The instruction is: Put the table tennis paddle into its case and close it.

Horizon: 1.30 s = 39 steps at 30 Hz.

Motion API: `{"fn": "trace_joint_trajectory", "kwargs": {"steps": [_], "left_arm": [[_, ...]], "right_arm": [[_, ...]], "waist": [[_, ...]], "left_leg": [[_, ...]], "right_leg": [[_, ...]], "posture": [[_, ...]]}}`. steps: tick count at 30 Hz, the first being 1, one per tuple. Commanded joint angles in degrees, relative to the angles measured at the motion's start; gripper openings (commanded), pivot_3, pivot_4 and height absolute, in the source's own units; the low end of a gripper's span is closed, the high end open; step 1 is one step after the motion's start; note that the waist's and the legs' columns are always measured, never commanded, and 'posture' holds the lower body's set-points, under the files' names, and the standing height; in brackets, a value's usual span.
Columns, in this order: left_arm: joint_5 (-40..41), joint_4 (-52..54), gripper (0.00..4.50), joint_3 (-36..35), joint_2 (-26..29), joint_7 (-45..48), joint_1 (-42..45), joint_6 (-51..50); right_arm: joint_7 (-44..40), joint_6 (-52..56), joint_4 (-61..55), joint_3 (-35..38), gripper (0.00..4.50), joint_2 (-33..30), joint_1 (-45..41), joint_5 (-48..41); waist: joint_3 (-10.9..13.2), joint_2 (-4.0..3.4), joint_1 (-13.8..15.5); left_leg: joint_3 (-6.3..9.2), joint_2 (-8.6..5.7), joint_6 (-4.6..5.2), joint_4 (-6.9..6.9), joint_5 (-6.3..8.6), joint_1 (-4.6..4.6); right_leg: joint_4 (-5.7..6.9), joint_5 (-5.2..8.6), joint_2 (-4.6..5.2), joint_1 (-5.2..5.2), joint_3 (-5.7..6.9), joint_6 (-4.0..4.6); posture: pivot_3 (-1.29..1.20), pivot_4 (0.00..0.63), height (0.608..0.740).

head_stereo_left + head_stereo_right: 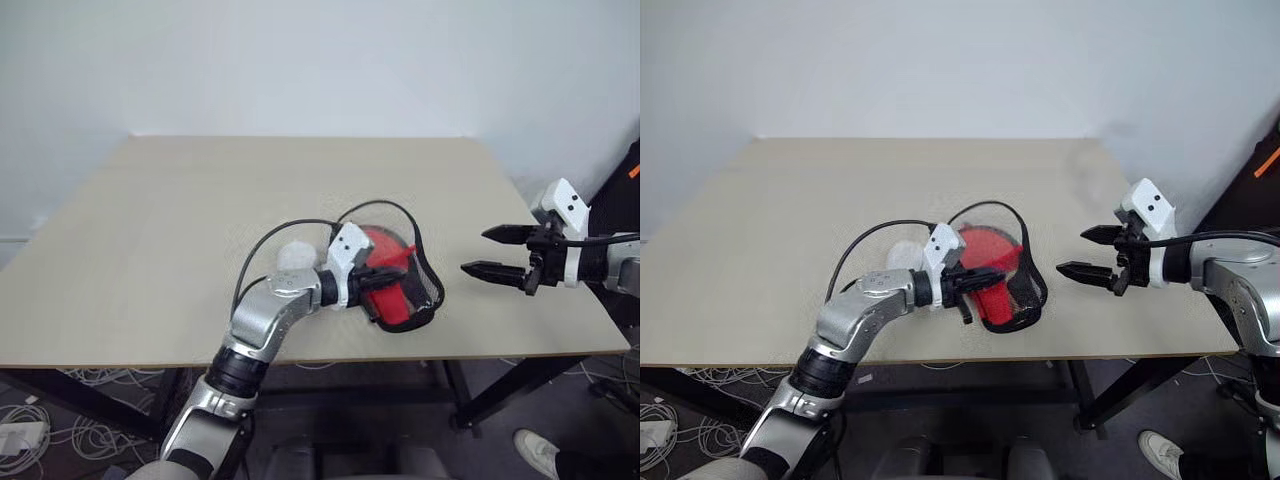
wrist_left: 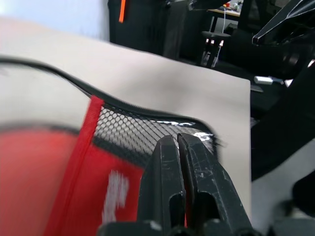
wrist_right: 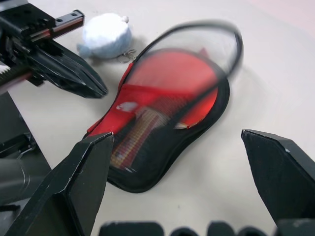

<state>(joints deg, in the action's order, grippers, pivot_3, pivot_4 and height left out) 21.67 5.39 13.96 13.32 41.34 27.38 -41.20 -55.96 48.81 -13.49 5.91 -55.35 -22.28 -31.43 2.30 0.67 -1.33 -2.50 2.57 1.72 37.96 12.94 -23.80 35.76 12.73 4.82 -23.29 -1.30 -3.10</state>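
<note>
2 grippers are working over 1 table (image 1: pixel 150 250), and 1 case (image 3: pixel 162 162), 1 paddle and 1 whitish fluffy ball (image 3: pixel 106 34) are lying on it. The left gripper (image 1: pixel 975 282) is sitting with its 2 black fingers pressed together, tips over the near side of the case; whether they are pinching any fabric or trim is hard to make out, since in the left wrist view the tips are covering the very spot where the black mesh pocket (image 2: pixel 138 130) meets the case's edge. The right gripper (image 1: pixel 478 252) is hanging wide open with nothing between its 2 fingers, well apart from the case, which is lying on the table between the 2 grippers, nearer the left one. The table tennis paddle (image 3: pixel 172 83) is lying inside the case, just ahead of the left gripper's tips: its round red blade is showing through the open top, while its striped wooden handle (image 3: pixel 133 132) is showing dimly through the black mesh, part hidden by the red flap. The case is standing unzipped, 1 black-trimmed edge arching up above the blade as a loop, blurred in the right wrist view. The ball is resting just behind the left gripper's wrist, partly hidden by that arm in the head views. 1 white shoe (image 1: pixel 535 450) of a person is showing below the table, cut off at the frame's edge.
</note>
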Motion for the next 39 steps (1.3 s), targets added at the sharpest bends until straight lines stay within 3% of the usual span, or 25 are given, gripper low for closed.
{"fn": "trace_joint_trajectory", "kwargs": {"steps": [1, 8, 9, 11, 20, 33, 39], "left_arm": [[5.1, 3.9, 0.02, -4.8, 2.3, 0.2, -3.4, -6.3], [12.4, 3.4, 0.02, -10.4, 3.0, -1.1, -7.9, -17.2], [13.3, 2.2, 0.18, -11.2, 2.5, -1.4, -7.5, -18.4], [14.6, -0.2, 0.61, -12.7, 1.4, -2.2, -6.5, -19.9], [15.3, -6.3, 3.75, -14.5, -3.2, -7.3, -3.0, -23.5], [15.7, -7.0, 3.75, -15.7, -7.3, -13.2, -2.6, -28.2], [14.7, -10.3, 3.75, -17.0, -12.2, -18.2, -1.0, -28.1]], "right_arm": [[1.4, -0.2, -2.4, 2.3, 4.50, 0.5, 0.3, -0.8], [4.2, 0.4, -3.6, 1.8, 4.50, 2.7, 0.8, -1.4], [4.6, 0.6, -3.9, 1.7, 4.50, 3.2, 0.7, -1.5], [5.4, 0.9, -4.5, 1.5, 4.50, 4.0, 0.7, -1.7], [8.1, 2.6, -6.7, 2.1, 4.50, 5.6, 1.7, -2.9], [10.7, 3.7, -7.8, 1.8, 4.50, 7.0, 1.5, -3.6], [11.8, 4.1, -8.0, 1.4, 4.50, 7.9, 1.1, -3.8]], "waist": [[0.0, -0.02, -0.1], [0.0, 0.02, 0.2], [0.0, 0.02, 0.3], [0.0, 0.03, 0.2], [0.0, 0.03, 0.2], [0.0, 0.03, 0.2], [0.0, 0.03, 0.3]], "left_leg": [[0.00, 0.00, 0.00, 0.01, 0.00, 0.00], [0.01, -0.01, 0.00, 0.06, 0.00, 0.00], [0.01, -0.02, 0.00, 0.06, 0.00, -0.02], [0.02, -0.03, 0.01, 0.05, 0.01, -0.01], [0.03, -0.04, 0.01, 0.03, 0.01, -0.01], [0.03, -0.04, 0.01, 0.04, 0.01, -0.01], [0.06, -0.07, 0.02, 0.06, 0.01, -0.01]], "right_leg": [[0.00, 0.00, 0.00, 0.00, 0.00, 0.00], [0.01, 0.00, 0.01, 0.02, 0.00, -0.01], [0.01, 0.00, 0.02, 0.01, 0.00, -0.01], [0.00, 0.02, 0.03, 0.03, 0.00, -0.03], [0.02, 0.02, 0.01, 0.03, 0.00, -0.03], [0.02, 0.01, 0.01, 0.03, 0.00, -0.02], [-0.01, 0.02, 0.02, 0.09, 0.00, -0.03]], "posture": [[0.00, 0.000, 0.740], [0.00, 0.000, 0.740], [0.00, 0.000, 0.740], [0.00, 0.000, 0.740], [0.00, 0.000, 0.740], [0.00, 0.000, 0.740], [0.00, 0.000, 0.740]]}}
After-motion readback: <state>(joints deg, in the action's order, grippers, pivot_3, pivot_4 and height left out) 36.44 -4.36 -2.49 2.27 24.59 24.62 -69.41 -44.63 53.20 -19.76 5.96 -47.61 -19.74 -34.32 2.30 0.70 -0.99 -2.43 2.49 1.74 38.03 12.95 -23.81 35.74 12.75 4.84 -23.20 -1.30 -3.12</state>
